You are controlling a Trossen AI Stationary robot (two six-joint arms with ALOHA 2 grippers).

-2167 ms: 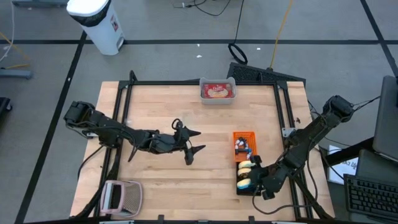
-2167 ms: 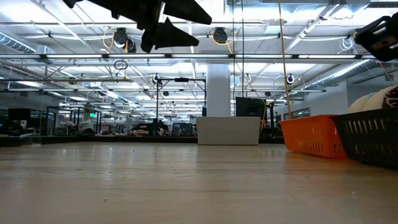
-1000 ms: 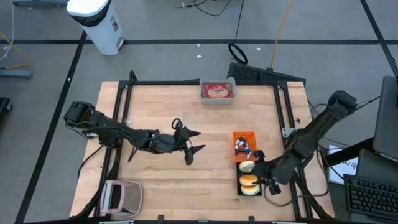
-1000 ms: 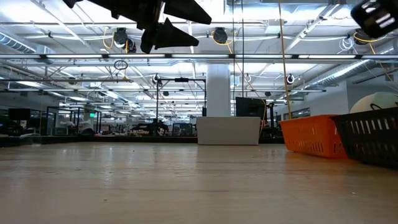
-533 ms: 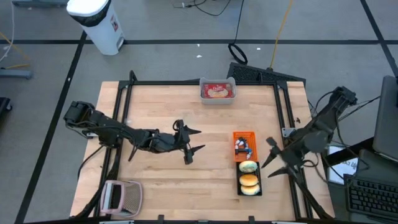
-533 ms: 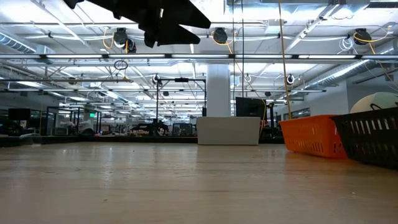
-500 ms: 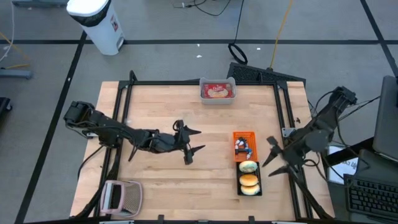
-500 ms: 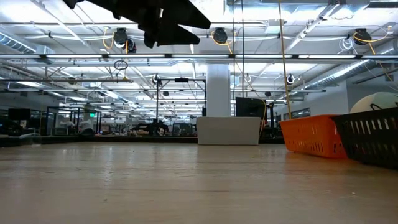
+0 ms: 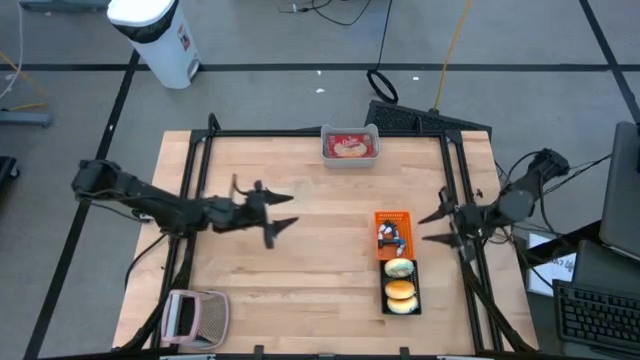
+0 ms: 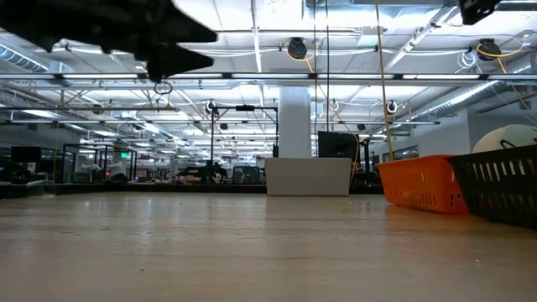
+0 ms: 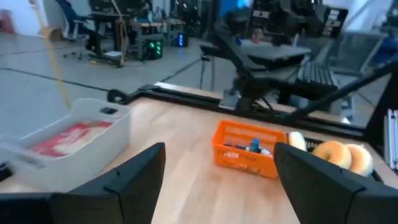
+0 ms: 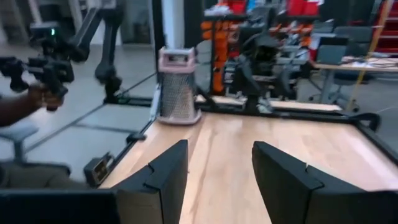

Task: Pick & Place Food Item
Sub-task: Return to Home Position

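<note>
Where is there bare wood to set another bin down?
Widest bare patch: the front-centre wood between the pink basket and the black bin. Also free: the far-left corner beside the clear tray. Crowded: the right side, where the orange basket, black bin and open right gripper bunch; the open left gripper hangs over the left-centre.

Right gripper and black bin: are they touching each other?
Apart. The high view shows the open right gripper beside the orange bin, with bare table wood between it and the black bin.

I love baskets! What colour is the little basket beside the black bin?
The little plastic basket is orange; best in the left wrist view.
</note>
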